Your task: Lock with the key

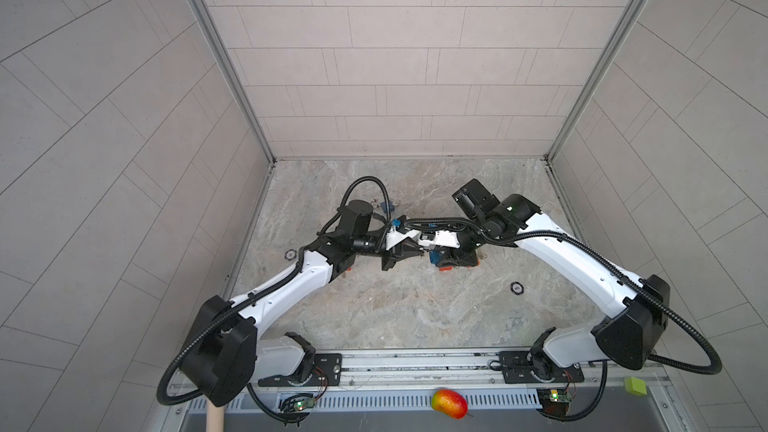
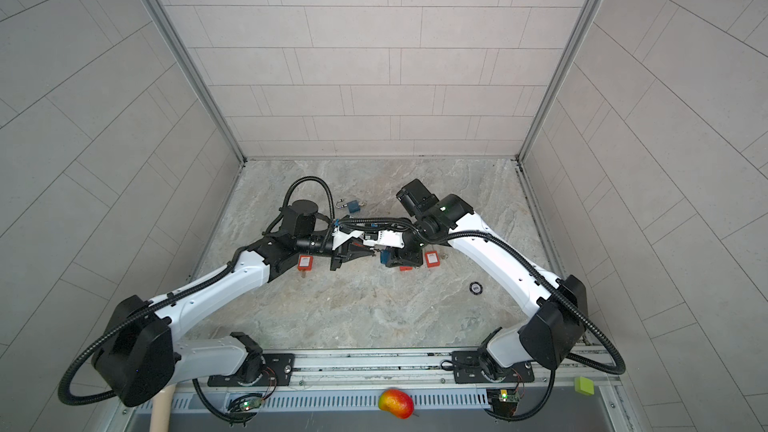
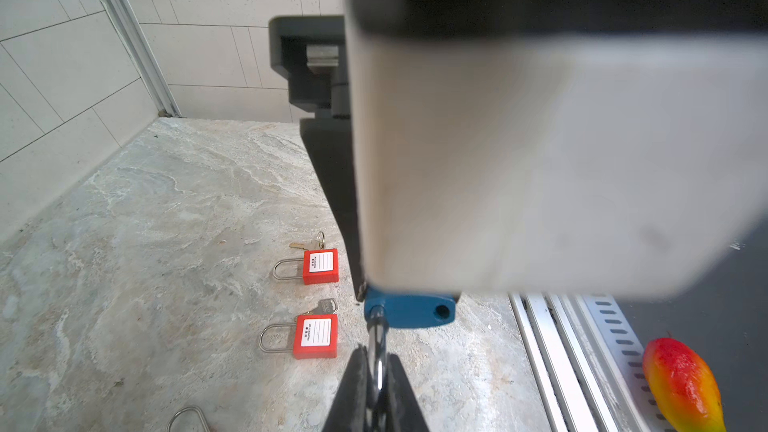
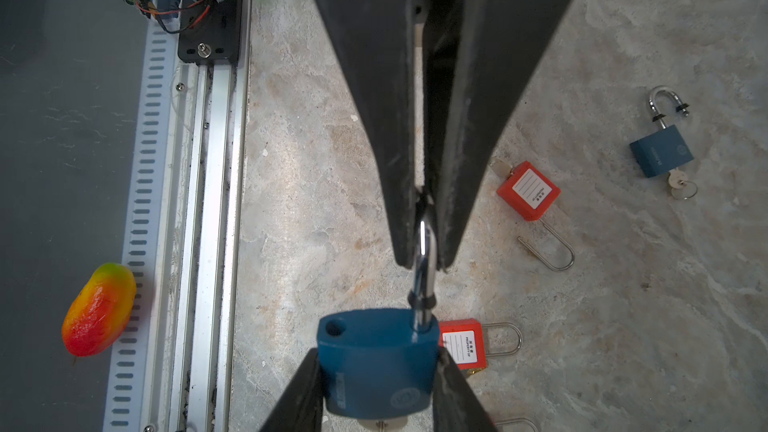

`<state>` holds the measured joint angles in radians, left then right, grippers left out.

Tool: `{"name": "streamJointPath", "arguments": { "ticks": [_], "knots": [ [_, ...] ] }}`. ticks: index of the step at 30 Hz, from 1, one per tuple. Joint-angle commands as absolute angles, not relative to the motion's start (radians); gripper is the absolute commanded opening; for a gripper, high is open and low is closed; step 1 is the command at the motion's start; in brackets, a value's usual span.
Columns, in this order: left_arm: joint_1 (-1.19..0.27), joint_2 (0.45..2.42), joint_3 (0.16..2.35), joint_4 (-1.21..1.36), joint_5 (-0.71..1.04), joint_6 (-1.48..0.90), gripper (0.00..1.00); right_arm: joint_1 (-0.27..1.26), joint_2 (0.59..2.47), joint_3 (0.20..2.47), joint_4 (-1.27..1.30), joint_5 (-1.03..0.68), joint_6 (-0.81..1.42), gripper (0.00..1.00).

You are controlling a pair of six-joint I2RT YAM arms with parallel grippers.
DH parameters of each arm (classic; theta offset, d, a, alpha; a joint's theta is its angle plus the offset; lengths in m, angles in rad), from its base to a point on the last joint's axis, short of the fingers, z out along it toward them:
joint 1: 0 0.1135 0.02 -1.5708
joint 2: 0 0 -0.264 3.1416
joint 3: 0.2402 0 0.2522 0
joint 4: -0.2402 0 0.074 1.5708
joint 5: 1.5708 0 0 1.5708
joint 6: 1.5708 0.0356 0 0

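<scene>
At mid-table: both arms meet nose to nose over the marble table (image 1: 415, 326), with one blue padlock (image 4: 378, 384) held between them
left gripper (image 4: 422, 257): fingers pinched together on the shackle (image 4: 423, 238), steel squeezed between the tips
right gripper (image 4: 378, 355): fingers apart by the body's width, clamped on the blue padlock's two flanks
shackle state: one leg seated in the body, the other out; empty hole (image 4: 334, 328) shows on the top face, so not locked
key: pale bit under the body, cut by the frame edge in the right wrist view; cannot tell if it is the key
close clutter: red padlock (image 4: 463, 344) partly hidden behind the blue body; second red padlock (image 4: 528, 191) lies near the left fingers
farther clutter: spare blue padlock (image 4: 660, 151) with a ringed key (image 4: 681, 187) in it, well apart, toward the back wall (image 1: 395, 76)
open room: bare marble runs from the grippers to the back wall and, on the near side, to the front rail (image 1: 415, 361)
edges: side walls well apart from both grippers; both elbows show over the front corners in both top views
off-table: toy mango (image 1: 449, 403) and green block (image 1: 635, 385) lie beyond the rail
</scene>
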<state>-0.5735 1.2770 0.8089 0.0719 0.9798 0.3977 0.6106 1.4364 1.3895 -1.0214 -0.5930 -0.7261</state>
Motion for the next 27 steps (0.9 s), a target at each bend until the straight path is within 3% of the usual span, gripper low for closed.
{"name": "streamJointPath", "arguments": {
  "ticks": [1,4,8,11,12,14,20,27],
  "knots": [
    [-0.592,1.275,0.818,0.056,1.019,0.404,0.01,0.61,1.432,1.424,-1.003,-0.584,-0.742,0.28],
    [-0.593,1.28,0.819,0.059,1.017,0.39,0.0,0.609,1.422,1.418,-0.991,-0.568,-0.742,0.3],
    [-0.597,1.279,0.811,0.133,1.014,0.333,0.0,0.609,1.4,1.396,-0.98,-0.558,-0.743,0.47],
    [-0.598,1.276,0.791,0.244,1.02,0.254,0.0,0.609,1.375,1.4,-1.008,-0.554,-0.741,0.53],
    [-0.601,1.273,0.78,0.301,1.024,0.226,0.0,0.606,1.364,1.4,-1.014,-0.543,-0.716,0.6],
    [-0.611,1.273,0.769,0.372,1.032,0.184,0.0,0.6,1.345,1.392,-1.03,-0.541,-0.711,0.63],
    [-0.638,1.273,0.756,0.454,1.026,0.147,0.0,0.54,1.315,1.379,-1.057,-0.564,-0.709,0.62],
    [-0.655,1.297,0.738,0.61,1.009,0.065,0.0,0.535,1.336,1.387,-1.089,-0.611,-0.733,0.44]
  ]
}}
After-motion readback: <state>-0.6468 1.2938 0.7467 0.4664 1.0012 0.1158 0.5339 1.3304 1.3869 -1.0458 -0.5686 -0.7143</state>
